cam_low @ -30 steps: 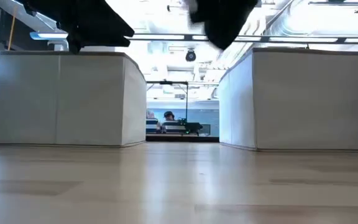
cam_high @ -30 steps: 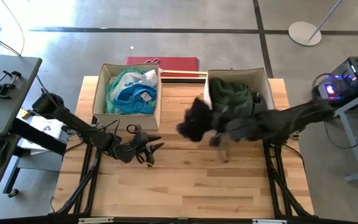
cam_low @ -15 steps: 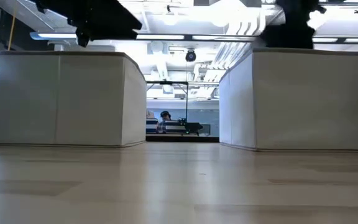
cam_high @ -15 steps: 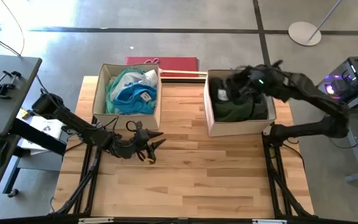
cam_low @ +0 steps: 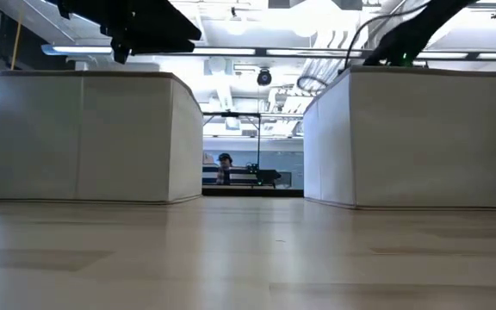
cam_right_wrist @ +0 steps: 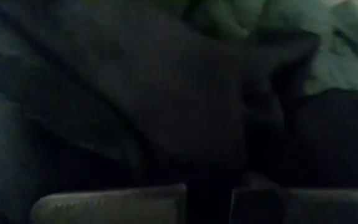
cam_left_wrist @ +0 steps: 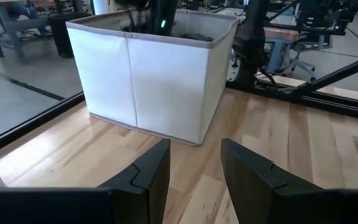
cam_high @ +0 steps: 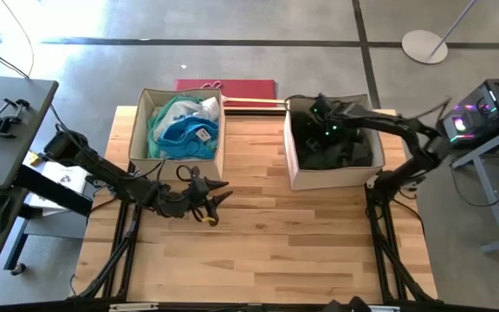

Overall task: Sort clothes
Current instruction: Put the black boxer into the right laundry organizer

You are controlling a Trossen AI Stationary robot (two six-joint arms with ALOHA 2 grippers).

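Both arms were dark, slender and jointed, cables trailing along them; a green light glowed on the right wrist.

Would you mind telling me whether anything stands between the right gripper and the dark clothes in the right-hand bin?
Nothing visible does. The right gripper is down inside the right bin, fingers shut, directly against the dark clothes. The left gripper waits over the table in front of the left bin.

A light butcher-block wooden table (cam_high: pixel 258 234) carries two beige square fabric bins side by side: the left bin (cam_high: pixel 143 130) holds teal, blue and white garments, the right bin (cam_high: pixel 332 178) dark ones. Bare tabletop lies between and in front of them.
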